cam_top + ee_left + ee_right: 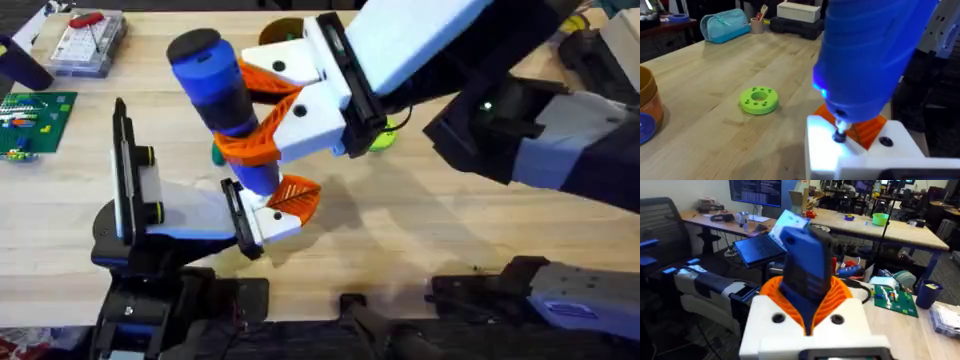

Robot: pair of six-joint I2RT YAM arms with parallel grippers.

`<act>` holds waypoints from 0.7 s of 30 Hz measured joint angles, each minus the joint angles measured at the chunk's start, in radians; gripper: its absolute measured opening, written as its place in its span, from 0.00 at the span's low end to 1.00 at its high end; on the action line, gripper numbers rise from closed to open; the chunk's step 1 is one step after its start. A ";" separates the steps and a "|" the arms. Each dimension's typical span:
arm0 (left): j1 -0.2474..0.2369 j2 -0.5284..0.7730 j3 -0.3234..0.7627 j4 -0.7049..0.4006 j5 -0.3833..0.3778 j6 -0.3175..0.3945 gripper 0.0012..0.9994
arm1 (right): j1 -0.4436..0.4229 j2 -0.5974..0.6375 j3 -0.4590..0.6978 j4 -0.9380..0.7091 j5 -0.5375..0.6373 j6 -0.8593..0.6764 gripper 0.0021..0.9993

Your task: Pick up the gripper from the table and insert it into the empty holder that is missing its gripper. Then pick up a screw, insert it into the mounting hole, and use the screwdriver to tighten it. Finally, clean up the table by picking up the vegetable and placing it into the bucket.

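Blue screwdriver (222,95) is standing tip-down mid-counter, clamped in the right gripper's (262,110) orange fingers (262,80); its tip is meeting the left gripper (285,200), fingers' state unclear; tightening seems underway; next, steady downward pressure.

the bucket (647,107) is cut off at the left wrist view's edge.

The screwdriver (222,95) stands above the table (420,230) centre, right gripper (255,110) clamped around it, left gripper (285,200) directly beneath its tip.
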State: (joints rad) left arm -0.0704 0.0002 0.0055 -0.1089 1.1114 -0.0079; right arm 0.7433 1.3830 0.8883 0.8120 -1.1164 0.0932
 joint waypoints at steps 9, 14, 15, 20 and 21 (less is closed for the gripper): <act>0.000 0.000 0.000 -0.001 0.009 0.000 0.00 | 0.000 0.000 0.000 0.002 0.000 0.038 0.02; 0.000 0.000 0.000 -0.002 0.015 0.000 0.00 | 0.000 0.000 0.000 0.003 0.002 0.045 0.02; 0.000 0.000 0.000 -0.002 0.015 0.000 0.00 | 0.000 0.000 0.000 0.003 0.004 0.045 0.02; 0.000 0.000 0.000 -0.002 0.015 0.000 0.00 | 0.000 0.000 0.000 0.000 0.010 0.049 0.02; 0.000 0.000 0.000 -0.003 0.015 0.000 0.00 | 0.000 0.000 0.000 -0.007 0.018 0.050 0.02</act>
State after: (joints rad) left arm -0.0704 0.0002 0.0055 -0.1116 1.1263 -0.0078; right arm 0.7429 1.3830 0.8883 0.8055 -1.0984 0.1436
